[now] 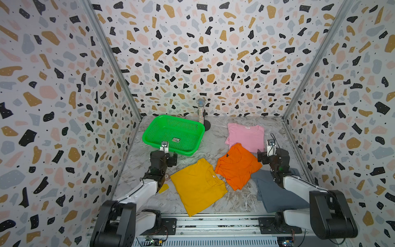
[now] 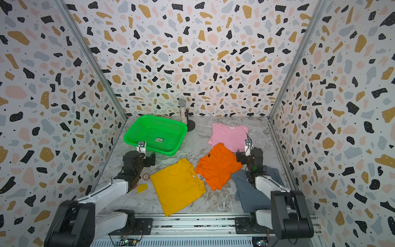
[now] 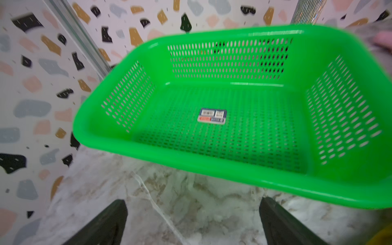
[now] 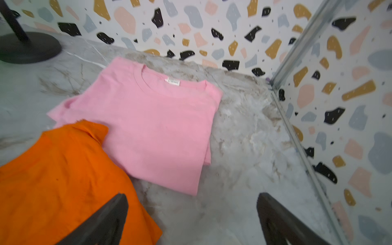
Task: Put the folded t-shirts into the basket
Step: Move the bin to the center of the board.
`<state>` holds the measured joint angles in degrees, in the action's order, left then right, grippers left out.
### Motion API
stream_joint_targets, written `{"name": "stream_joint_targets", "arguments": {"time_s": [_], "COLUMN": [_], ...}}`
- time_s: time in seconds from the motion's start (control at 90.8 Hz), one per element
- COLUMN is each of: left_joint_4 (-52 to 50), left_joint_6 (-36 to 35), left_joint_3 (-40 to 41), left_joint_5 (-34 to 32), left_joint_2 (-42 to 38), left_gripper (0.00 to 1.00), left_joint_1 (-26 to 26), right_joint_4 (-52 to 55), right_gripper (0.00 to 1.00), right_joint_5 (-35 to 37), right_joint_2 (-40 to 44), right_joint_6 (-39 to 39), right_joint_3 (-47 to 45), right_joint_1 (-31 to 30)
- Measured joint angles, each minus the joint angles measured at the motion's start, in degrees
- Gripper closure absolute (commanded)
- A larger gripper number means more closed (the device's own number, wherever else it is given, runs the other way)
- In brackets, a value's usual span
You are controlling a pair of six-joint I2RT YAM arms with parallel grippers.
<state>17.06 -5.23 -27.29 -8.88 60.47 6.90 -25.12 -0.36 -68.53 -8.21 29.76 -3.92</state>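
The green basket (image 1: 181, 125) (image 2: 162, 125) stands at the back left with only a sticker in it. Several folded t-shirts lie flat on the marble table: pink (image 1: 245, 136) at the back right, orange (image 1: 236, 164) overlapping its near edge, yellow (image 1: 197, 186) in front, and grey-blue (image 1: 275, 192) partly under my right arm. My left gripper (image 1: 165, 152) (image 3: 193, 202) hangs open just short of the basket's near rim (image 3: 212, 167). Over bare table, my right gripper (image 1: 271, 150) (image 4: 192, 196) is open, with the orange shirt (image 4: 53, 174) beside one finger and the pink shirt (image 4: 152, 127) ahead.
A glittery microphone on a round black stand (image 1: 201, 113) rises behind the basket's right corner. A small yellow scrap (image 1: 163, 188) and a small round object (image 1: 166, 176) lie beside my left arm. Patterned walls close in the left, back and right sides.
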Motion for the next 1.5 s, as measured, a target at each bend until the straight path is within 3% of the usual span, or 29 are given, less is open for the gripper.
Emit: {"name": "stream_joint_targets", "arguments": {"time_s": [0.121,0.275,0.418,0.562,0.76,0.892,1.046,1.277,1.497], "left_joint_4": [-13.81,-29.97,-42.12,-49.40,-57.57,-63.80,-67.63,-62.82,-57.90], "left_joint_6": [-2.73,-5.64,-7.87,-10.51,-14.64,-15.89,-15.19,-9.25,-2.67], "left_joint_3": [-11.02,-25.73,-42.91,-59.23,-77.99,-87.49,-87.91,-75.76,-67.10], "left_joint_5": [1.31,6.58,11.69,15.23,14.71,14.51,16.59,18.97,19.06], "left_joint_2": [-4.94,0.87,15.82,32.52,53.27,62.77,64.35,57.18,51.60], "left_gripper": [0.00,0.00,0.00,0.00,0.06,0.14,0.27,0.41,0.48], "left_joint_1": [-3.28,-11.58,-17.59,-21.77,-24.20,-24.24,-24.00,-22.86,-21.05], "right_joint_4": [12.59,27.63,35.82,41.57,44.63,44.89,45.03,45.29,45.35], "right_gripper": [0.00,0.00,0.00,0.00,0.00,0.00,0.00,0.00,0.00], "right_joint_5": [-5.25,-17.00,-26.45,-30.16,-33.18,-34.10,-34.53,-34.73,-34.93], "right_joint_2": [3.19,2.05,-1.05,-4.33,-5.25,-5.25,-5.25,-5.25,-5.25], "right_joint_6": [-1.29,-2.80,-3.06,-3.58,-3.69,-3.82,-4.07,-4.35,-4.68], "right_joint_3": [11.02,21.29,23.02,22.01,21.77,21.77,21.77,21.77,21.77], "right_joint_1": [0.02,0.09,0.07,0.07,0.07,0.07,0.07,0.07,0.07]}}
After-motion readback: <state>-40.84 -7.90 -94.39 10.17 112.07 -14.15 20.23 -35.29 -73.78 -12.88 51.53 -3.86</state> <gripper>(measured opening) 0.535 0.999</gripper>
